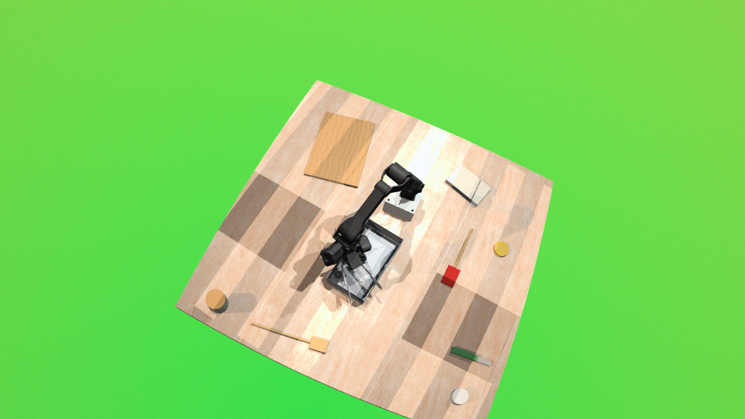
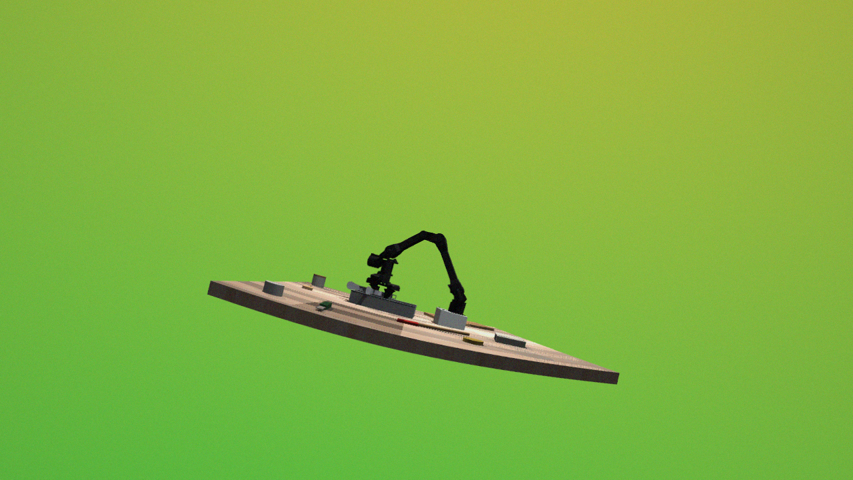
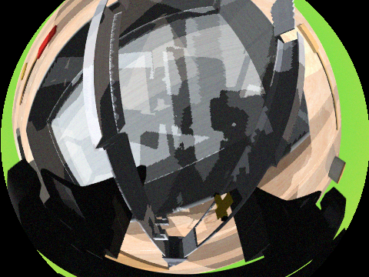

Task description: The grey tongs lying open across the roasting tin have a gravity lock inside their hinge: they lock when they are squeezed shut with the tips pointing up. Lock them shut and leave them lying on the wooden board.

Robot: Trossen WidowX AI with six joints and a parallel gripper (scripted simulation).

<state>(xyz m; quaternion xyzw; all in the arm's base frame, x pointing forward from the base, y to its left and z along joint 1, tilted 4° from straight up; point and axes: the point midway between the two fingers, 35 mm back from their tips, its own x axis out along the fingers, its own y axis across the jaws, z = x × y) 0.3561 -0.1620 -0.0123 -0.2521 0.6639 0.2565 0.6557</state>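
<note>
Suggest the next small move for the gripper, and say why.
Probably ease the gripper gently further shut. It is low at the tin, its fingers open on either side of the tongs, whose arms are spread. I can't tell whether the fingers touch them, so a slow close seems safest before lifting.

Looks down from high above the striped wooden table [image 1: 385,323] [image 2: 512,359] [image 3: 323,96]; outside, looks low across from afar. At the wrist, peers closely into the dark rectangular roasting tin [image 1: 384,268] [image 2: 381,305] [image 3: 231,50], shared with top.
</note>
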